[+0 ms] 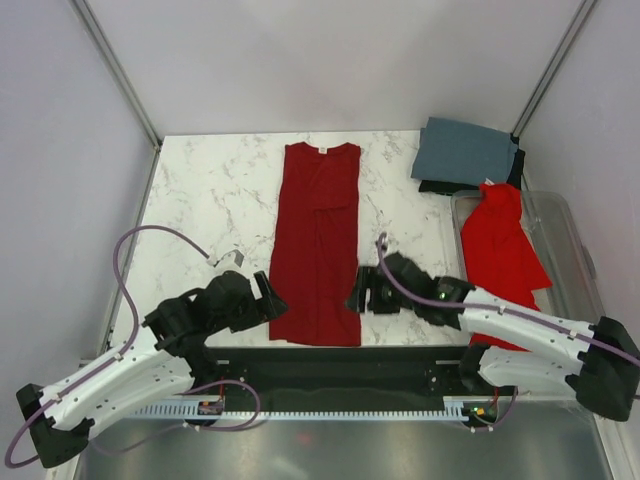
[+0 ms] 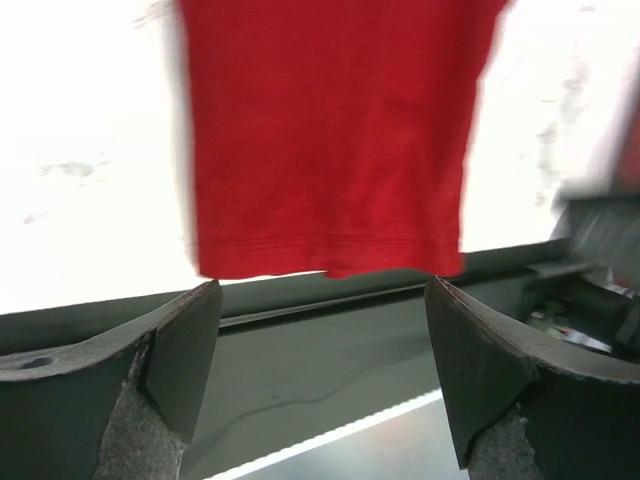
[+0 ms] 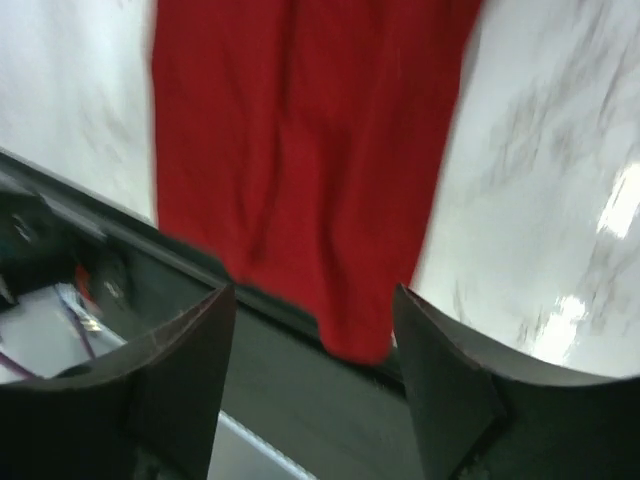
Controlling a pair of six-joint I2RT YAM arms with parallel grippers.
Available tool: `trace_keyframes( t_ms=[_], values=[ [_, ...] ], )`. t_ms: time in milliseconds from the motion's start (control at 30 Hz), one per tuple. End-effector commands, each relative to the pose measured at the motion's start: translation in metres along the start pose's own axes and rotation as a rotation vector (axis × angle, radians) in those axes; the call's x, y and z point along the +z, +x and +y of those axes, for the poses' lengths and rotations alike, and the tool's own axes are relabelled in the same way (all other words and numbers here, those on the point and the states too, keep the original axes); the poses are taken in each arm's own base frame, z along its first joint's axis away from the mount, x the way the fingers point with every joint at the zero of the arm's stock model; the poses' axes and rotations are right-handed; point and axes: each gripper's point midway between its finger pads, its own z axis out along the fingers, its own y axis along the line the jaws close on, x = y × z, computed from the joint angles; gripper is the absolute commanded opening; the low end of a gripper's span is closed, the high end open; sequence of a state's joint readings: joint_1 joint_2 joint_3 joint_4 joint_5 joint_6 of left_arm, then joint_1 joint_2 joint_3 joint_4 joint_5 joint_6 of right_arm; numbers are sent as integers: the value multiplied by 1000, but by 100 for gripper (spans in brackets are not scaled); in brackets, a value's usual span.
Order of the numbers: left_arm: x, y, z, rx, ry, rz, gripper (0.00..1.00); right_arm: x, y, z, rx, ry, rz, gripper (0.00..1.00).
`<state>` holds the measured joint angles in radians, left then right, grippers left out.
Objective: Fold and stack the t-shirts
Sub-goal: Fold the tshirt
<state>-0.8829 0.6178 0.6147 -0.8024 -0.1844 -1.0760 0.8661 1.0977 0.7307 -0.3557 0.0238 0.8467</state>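
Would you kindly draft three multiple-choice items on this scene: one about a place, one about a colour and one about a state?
1. Where does the brighter red t-shirt lie? A over the clear bin; B mid-table; C far left corner.
2. What lies on the black t-shirt? A a green one; B the grey-blue t-shirt; C a white one.
3. How do the left gripper and right gripper stand? A both shut; B one shut; C both open.
Key: A, it drapes over the bin's rim; B, black shows beneath grey-blue; C, both show spread fingers.
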Motion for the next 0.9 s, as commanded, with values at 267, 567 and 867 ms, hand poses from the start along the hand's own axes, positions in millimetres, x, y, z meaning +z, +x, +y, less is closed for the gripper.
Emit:
trace_keyframes(
  t_ms=[267, 567, 867],
  values=[
    [22, 22, 61, -75, -211, 6, 84, 7, 114, -13, 106, 62, 81, 55],
    [44, 41, 71, -79, -246, 65, 80, 22, 117, -43, 83, 143, 30, 52],
    [56, 47, 75, -79, -248, 76, 71, 36, 129, -49, 40, 162, 63, 38]
  ],
)
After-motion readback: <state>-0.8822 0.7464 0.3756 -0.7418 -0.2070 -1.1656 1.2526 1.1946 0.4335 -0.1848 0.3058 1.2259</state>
